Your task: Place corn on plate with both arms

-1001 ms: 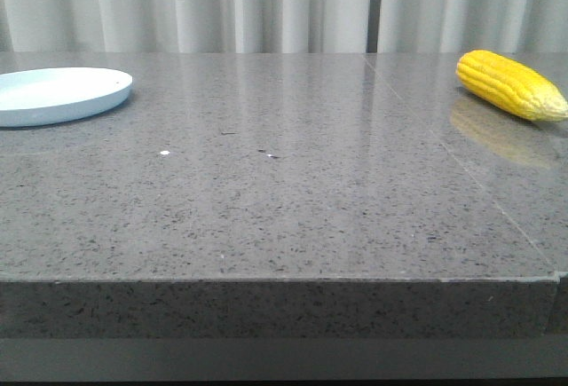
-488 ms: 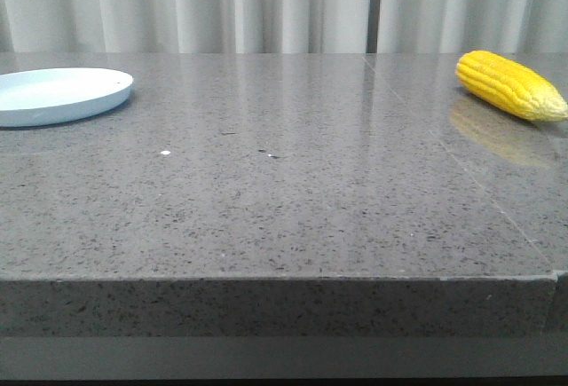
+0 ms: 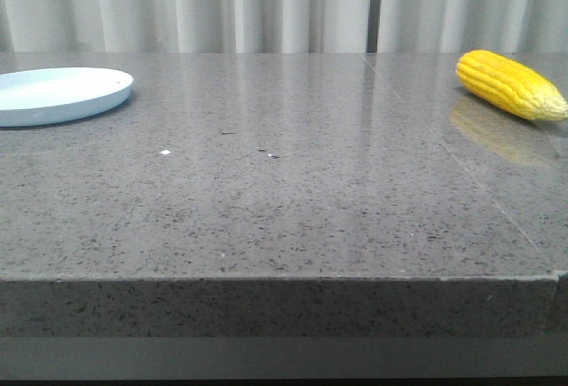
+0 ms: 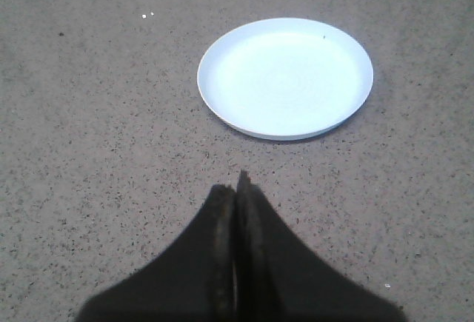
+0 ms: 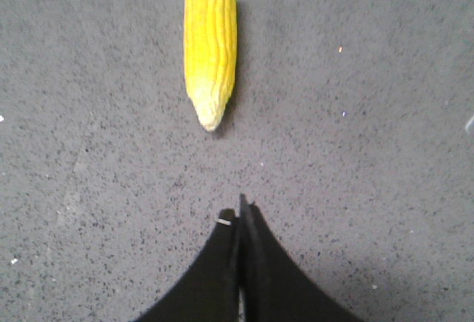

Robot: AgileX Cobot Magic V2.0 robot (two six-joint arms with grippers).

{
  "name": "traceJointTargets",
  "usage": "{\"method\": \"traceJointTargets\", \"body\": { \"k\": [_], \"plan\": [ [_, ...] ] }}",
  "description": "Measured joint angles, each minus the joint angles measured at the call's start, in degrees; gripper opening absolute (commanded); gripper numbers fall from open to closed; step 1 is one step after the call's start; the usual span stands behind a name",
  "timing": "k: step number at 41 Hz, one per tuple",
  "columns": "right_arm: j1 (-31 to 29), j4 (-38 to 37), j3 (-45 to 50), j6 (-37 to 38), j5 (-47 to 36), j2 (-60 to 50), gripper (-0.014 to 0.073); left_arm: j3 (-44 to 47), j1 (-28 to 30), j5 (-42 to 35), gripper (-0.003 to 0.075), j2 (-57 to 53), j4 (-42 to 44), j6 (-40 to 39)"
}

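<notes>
The yellow corn lies on the grey table at the far right, its pale tip pointing right. The pale blue plate sits empty at the far left. Neither arm shows in the front view. In the right wrist view the corn lies ahead of my right gripper, its tip pointing toward the shut fingers, a gap of table between them. In the left wrist view the plate lies ahead of my left gripper, which is shut and holds nothing.
The speckled grey stone table has a seam running down its right side and a front edge close to the camera. A white curtain hangs behind. A few tiny white specks lie on the surface.
</notes>
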Motion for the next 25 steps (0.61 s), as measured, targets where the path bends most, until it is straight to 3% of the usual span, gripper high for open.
{"method": "traceJointTargets", "body": {
  "k": [7,9,13,16,19,23,25],
  "plan": [
    [0.0,0.0,0.0,-0.3,0.9,3.1,-0.0018,0.0,0.0,0.0,-0.0020,4.1,0.0,0.0],
    [0.0,0.0,0.0,-0.3,1.2,3.7,0.0059,0.0,0.0,0.0,-0.0019,5.1,0.0,0.0],
    [0.0,0.0,-0.1,-0.4,2.2,4.9,0.0311,0.0,0.0,0.0,0.0028,7.2,0.0,0.0],
    [0.0,0.0,-0.3,-0.4,2.6,5.4,0.0504,0.0,0.0,0.0,0.0138,8.4,-0.1,0.0],
    [0.0,0.0,-1.0,-0.4,3.0,5.5,0.0633,0.0,0.0,0.0,0.0321,9.4,-0.2,0.0],
    [0.0,0.0,-1.5,-0.5,3.5,5.5,0.0654,0.0,0.0,-0.1,0.0524,10.5,-0.2,0.0],
    [0.0,0.0,-1.8,-0.5,3.6,5.5,0.0642,0.0,0.0,-0.1,0.0574,10.9,-0.2,0.0]
  ]
}}
